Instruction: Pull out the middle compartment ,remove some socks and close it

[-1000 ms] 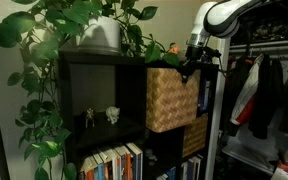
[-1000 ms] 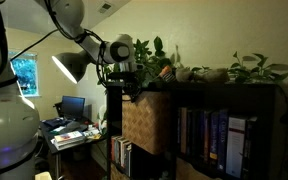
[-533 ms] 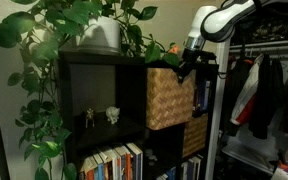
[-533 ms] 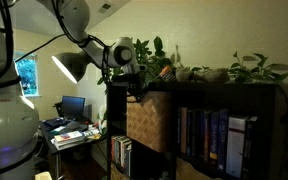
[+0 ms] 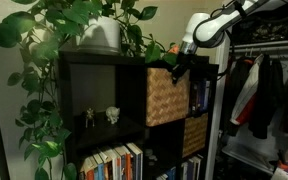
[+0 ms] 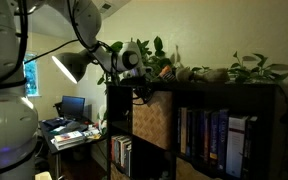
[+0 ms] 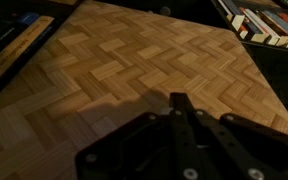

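Observation:
The middle compartment (image 5: 167, 96) is a tan woven wicker basket drawer in the black cube shelf; it sticks out only slightly from its cube. It also shows in the other exterior view (image 6: 150, 120) and fills the wrist view (image 7: 134, 60). My gripper (image 5: 178, 66) is at the basket's upper front edge, and shows in the other exterior view (image 6: 142, 92) too. In the wrist view my gripper (image 7: 181, 100) has its fingers together, pressed against the woven front. No socks are in view.
A potted vine (image 5: 94, 25) sits on top of the black shelf (image 5: 104, 62). Small white and gold figurines (image 5: 112, 114) stand in the neighbouring cube. Books (image 5: 114, 163) fill the lower cubes. Clothes (image 5: 259, 95) hang beside the shelf. A desk with a monitor (image 6: 72, 106) stands beyond.
The basket has slid back into its cube, and my gripper has followed it toward the shelf, pressed against its front.

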Robot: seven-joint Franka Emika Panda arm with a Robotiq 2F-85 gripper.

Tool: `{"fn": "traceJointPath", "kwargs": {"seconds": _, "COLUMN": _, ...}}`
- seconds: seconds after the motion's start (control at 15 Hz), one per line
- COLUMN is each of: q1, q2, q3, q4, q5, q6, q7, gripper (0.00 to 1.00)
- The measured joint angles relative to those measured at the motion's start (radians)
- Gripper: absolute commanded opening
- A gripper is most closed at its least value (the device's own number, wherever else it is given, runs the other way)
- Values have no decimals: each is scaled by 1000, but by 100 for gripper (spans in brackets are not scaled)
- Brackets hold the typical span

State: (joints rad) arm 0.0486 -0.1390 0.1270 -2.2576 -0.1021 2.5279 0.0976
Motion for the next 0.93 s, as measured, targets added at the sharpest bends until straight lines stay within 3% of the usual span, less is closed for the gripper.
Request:
{"fn": "traceJointPath", "kwargs": {"seconds": 0.27, "q1": 3, "q2": 13, "q3": -1, "q4": 24, "q5": 2, "q6": -32, "q7": -8, "gripper": 3}}
{"fn": "traceJointPath", "kwargs": {"seconds": 0.6, "q1": 16, "q2": -29, "q3": -1, "q4": 70, "q5": 20, "q6": -284, "q7": -54, "gripper": 3}}
{"fn": "traceJointPath", "kwargs": {"seconds": 0.67, "q1": 18, "q2": -43, "q3": -1, "q4": 77, "q5": 27, "q6": -337, "q7": -63, "gripper": 6}}
{"fn": "traceJointPath", "kwargs": {"seconds": 0.73, "q1": 21, "q2": -54, "q3": -1, "q4": 85, "q5": 37, "q6": -385, "q7": -77, "gripper": 29}}
{"fn": "traceJointPath", "kwargs": {"seconds": 0.93, "q1": 30, "q2": -87, "q3": -1, "q4": 103, "q5": 85, "q6": -504, "q7": -128, "gripper": 36}}
